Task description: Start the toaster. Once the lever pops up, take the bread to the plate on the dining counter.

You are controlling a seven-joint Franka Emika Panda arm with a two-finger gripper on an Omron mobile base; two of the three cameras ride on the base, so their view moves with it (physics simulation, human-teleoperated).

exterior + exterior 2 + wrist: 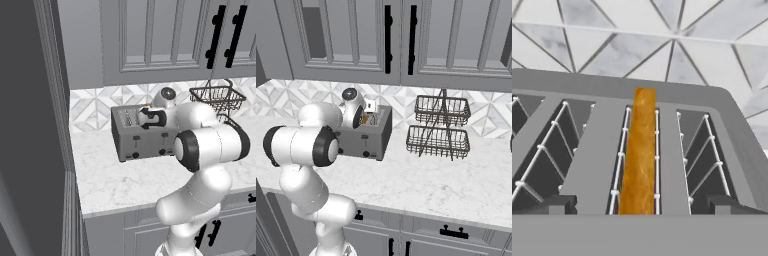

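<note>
The grey toaster (142,145) (373,137) stands on a marble worktop against the tiled wall, its black levers and knobs facing the front edge. In the hand view I look down into the toaster's (597,150) slots. The bread (639,155) stands on edge in one slot, showing its orange-tan crust. My gripper (642,205) hangs just above the toaster top (143,118) (369,118). It is open, one dark fingertip (557,204) on each side of the bread's slot, touching nothing. The plate and the dining counter are out of view.
A two-tier wire basket (438,127) (217,97) stands on the worktop right of the toaster. Grey wall cabinets with black handles (388,37) hang above. A tall dark panel (30,125) closes the worktop's left end. Bare marble (436,182) lies in front.
</note>
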